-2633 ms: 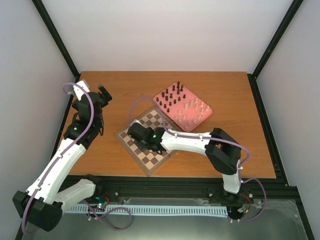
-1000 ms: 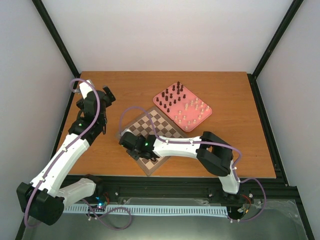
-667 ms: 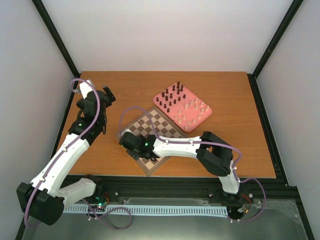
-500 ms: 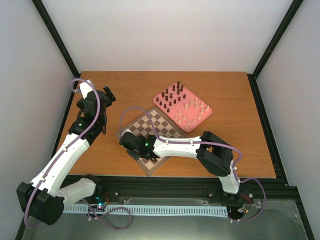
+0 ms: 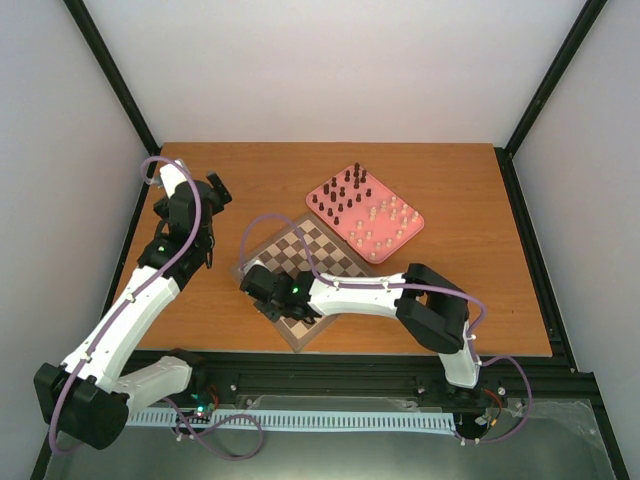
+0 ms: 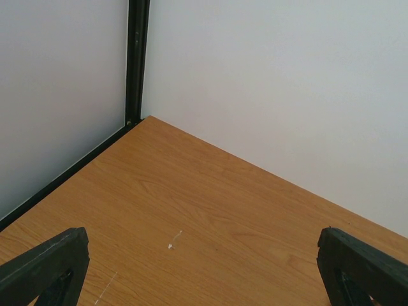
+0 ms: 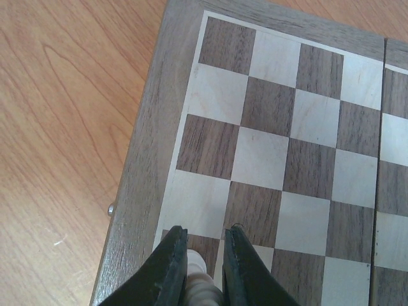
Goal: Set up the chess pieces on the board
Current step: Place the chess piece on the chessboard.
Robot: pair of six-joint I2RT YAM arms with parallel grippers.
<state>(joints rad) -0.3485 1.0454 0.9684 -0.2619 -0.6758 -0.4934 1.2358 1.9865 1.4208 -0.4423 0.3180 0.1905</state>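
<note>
The right claw (image 7: pixel 205 237) is closed narrow on a cream chess piece (image 7: pixel 194 262), probably light, slick and tippy, best pinched low on its stem; just beyond the tips spreads the board (image 7: pixel 274 146). The left claw (image 6: pixel 204 274) gapes wide over the tabletop (image 6: pixel 210 210).

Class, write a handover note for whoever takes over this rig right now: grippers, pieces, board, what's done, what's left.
Left gripper: open, empty, over the table, away from the board.
Right gripper: shut on a cream piece at an edge square of the board.
Other chess pieces: dark and cream, standing on the pink tray.
Done: nothing visibly placed yet.
Left: set this piece down, then the rest.
</note>
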